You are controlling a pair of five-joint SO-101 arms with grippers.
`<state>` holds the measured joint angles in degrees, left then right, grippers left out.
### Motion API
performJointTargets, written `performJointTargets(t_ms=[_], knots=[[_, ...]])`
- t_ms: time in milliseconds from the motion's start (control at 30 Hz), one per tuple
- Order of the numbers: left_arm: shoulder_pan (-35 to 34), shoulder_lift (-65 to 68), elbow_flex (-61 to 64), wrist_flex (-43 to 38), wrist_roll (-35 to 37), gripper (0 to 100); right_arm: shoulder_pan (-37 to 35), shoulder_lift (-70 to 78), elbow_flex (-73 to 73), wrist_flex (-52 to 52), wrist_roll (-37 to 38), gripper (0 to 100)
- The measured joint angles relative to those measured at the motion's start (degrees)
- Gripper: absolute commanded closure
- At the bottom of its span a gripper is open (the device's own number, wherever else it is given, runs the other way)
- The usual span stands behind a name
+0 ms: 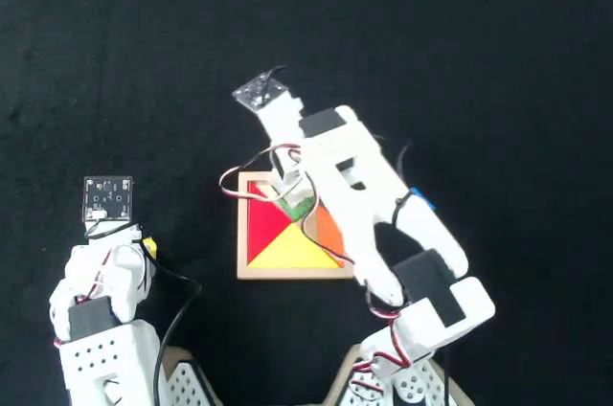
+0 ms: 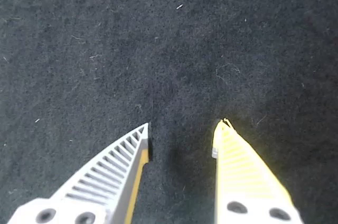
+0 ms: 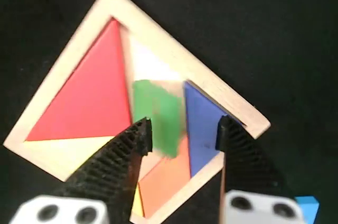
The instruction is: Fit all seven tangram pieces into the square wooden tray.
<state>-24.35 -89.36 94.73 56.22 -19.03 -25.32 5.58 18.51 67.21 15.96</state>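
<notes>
**A:** How far is the filling judged to have got?

**B:** Most of it is done. In the square wooden tray a large red triangle, a large yellow triangle, an orange piece and a dark blue piece are seen lying flat. A green piece sits among them. It is blurred, so it cannot be told whether it is fully seated.

**A:** And what is left?

**B:** A pale patch is seen next to the green piece, between the red triangle and the rim. Whether it is bare tray floor or a white piece cannot be told. A small light-blue block lies on the black bench outside the tray and is judged to be a piece left to be placed.

**A:** How are the claws held?

**B:** The black right claw is held over the tray with its jaws apart. The green piece lies between them and no clamping is seen. The left claw, one finger white and one yellow, is spread with nothing in it. It is over bare bench, well apart from the tray.

**A:** What about edges and room?

**B:** The unfilled space is hemmed in by the raised rim, the red triangle and the dark blue piece, so little slack is expected. Any piece would have to be lowered with its edges aligned to theirs. Open bench is seen on every side of the tray, though the right arm lies over one side of it.
</notes>
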Motion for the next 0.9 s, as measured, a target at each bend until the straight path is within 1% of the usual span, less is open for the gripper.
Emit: performJointTargets(t_ms=[133, 167, 200, 267, 300, 333, 367, 433, 500, 600, 900], knots=[[0.0, 0.0, 0.0, 0.0, 0.0, 80, 0.0, 0.0, 0.0, 0.0, 0.0, 80.6], [0.0, 0.0, 0.0, 0.0, 0.0, 80, 0.0, 0.0, -0.44, 0.0, 0.0, 82.7], [0.0, 0.0, 0.0, 0.0, 0.0, 80, 0.0, 0.0, -1.05, 0.0, 0.0, 86.7], [0.0, 0.0, 0.0, 0.0, 0.0, 80, -0.7, 0.09, -2.37, -0.79, 0.0, 98.7], [0.0, 0.0, 0.0, 0.0, 0.0, 80, -1.41, 0.18, -2.55, -1.93, 0.0, 98.7], [0.0, 0.0, 0.0, 0.0, 0.0, 80, -2.02, 0.18, -2.55, -3.16, 0.0, 95.8], [0.0, 0.0, 0.0, 0.0, 0.0, 80, -2.29, 0.18, -2.55, -4.57, 0.09, 95.6], [0.0, 0.0, 0.0, 0.0, 0.0, 80, -2.37, 0.18, -2.55, -6.68, 0.0, 98.7], [0.0, 0.0, 0.0, 0.0, 0.0, 80, -2.2, 0.18, -2.55, -8.26, 0.0, 98.4], [0.0, 0.0, 0.0, 0.0, 0.0, 80, -2.2, 0.79, -2.64, -9.05, 0.0, 98.8], [0.0, 0.0, 0.0, 0.0, 0.0, 80, -2.46, 9.05, -5.1, -9.41, 0.0, 98.8]])
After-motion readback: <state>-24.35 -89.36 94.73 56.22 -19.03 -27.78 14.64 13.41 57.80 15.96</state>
